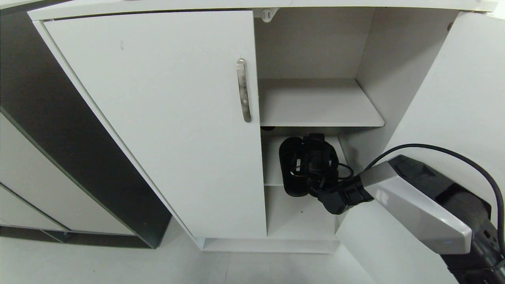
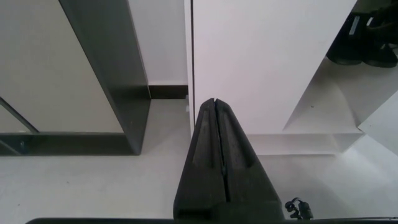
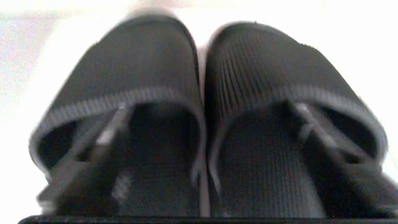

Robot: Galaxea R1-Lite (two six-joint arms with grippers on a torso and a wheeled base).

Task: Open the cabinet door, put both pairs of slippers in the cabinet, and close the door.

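- Head view: the right gripper (image 1: pixel 311 163) is seen inside the cabinet (image 1: pixel 394 59), at the black slippers (image 1: pixel 290 157) on the middle shelf (image 1: pixel 270 157).
- Left wrist view: the left gripper (image 2: pixel 214 106) is closed and empty, well apart from the slippers.
- Right wrist view: the fingers (image 3: pixel 102 140) are spread, one over each slipper. The slippers' long axis runs straight ahead, and a hold is not confirmed.

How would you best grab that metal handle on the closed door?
Grip the handle at its middle, coming straight from the front and pinching side to side: it is a slim upright bar standing off the closed door.
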